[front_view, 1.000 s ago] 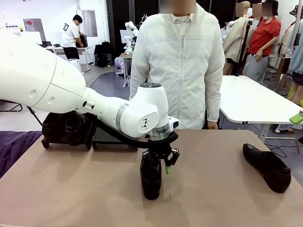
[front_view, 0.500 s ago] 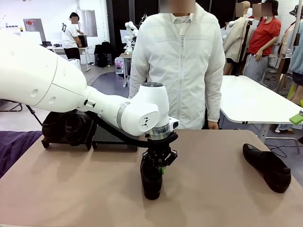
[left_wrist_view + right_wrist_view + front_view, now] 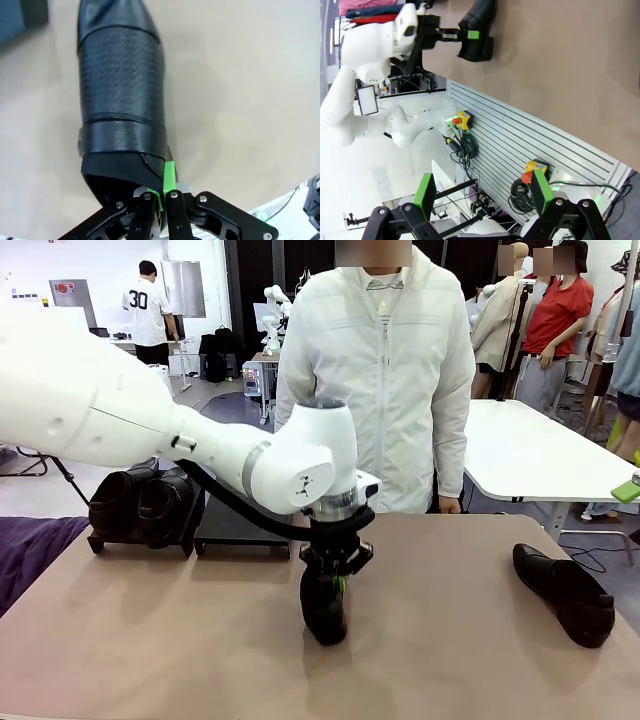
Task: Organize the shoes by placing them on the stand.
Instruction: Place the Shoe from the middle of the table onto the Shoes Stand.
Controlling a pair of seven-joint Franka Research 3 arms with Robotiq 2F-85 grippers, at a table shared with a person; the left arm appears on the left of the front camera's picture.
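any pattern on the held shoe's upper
Black shoe with fine embossed dots across the upper, clearest in left wrist view.

Shoe [image 3: 122, 90]: black leather, embossed grain, slight gloss; table [image 3: 240, 100] matt tan.

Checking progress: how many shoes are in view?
4 shoes: two on the left stand, one held by the left end effector, one on the table at right.
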